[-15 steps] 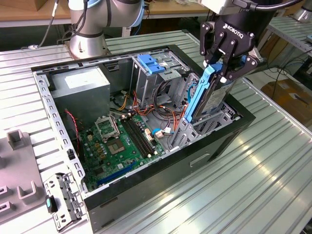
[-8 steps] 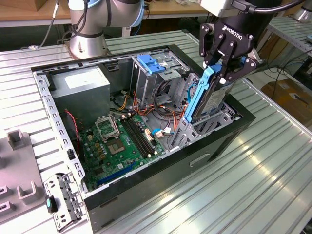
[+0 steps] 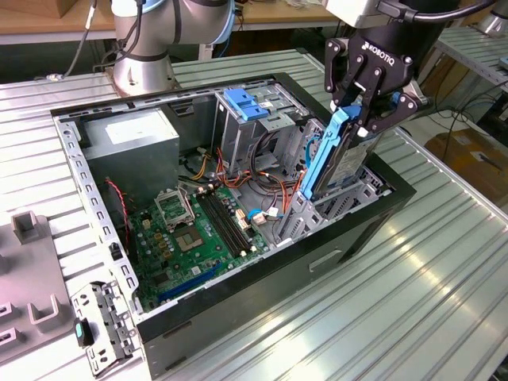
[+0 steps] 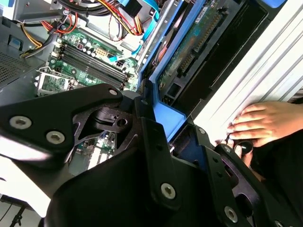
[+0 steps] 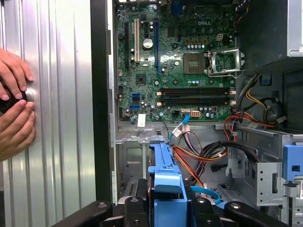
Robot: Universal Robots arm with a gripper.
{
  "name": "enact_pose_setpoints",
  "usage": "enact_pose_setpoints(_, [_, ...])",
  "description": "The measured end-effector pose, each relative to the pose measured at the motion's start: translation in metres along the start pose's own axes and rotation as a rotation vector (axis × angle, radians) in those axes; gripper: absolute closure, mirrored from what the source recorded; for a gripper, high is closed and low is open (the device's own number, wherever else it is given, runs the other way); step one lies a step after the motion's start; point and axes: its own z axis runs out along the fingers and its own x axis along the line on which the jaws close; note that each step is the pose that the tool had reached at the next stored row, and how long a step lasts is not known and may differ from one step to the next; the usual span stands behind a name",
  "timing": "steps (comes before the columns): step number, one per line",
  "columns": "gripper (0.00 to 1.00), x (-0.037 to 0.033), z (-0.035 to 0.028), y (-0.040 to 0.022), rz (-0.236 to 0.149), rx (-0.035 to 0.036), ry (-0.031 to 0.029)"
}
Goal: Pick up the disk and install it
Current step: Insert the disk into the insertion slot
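From the exterior view's left, the open computer case (image 3: 238,298) lies on the ribbed metal surface (image 3: 413,302). Inside it come the grey power supply (image 3: 131,135), then the green motherboard (image 3: 194,230), then the tall drive cage (image 3: 250,111) with its blue handle. Furthest toward the exterior view's right stands the disk (image 3: 337,159), nearly upright and leaning a little. Its lower end is down among the metal guides of the bay at that end of the case. I'd say the pickup is done and the install is in hand but not finished, since much of the disk stands above the bay. Seating it calls for the blue rails to stay lined up with the guides. The black jaws are closed to the disk's thickness, pinching its upper end.
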Motion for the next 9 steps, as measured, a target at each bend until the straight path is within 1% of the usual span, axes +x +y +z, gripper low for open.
enact_pose_setpoints(2, [0.62,0.0000,0.0001,0.0000,0.000,0.0000,0.0002])
enact_pose_setpoints(3, [0.55,0.0000,0.0010,0.0000,0.000,0.0000,-0.0002])
enact_pose_setpoints(9, [0.55,-0.0002,0.0123,0.0003,0.000,0.0000,0.0000])
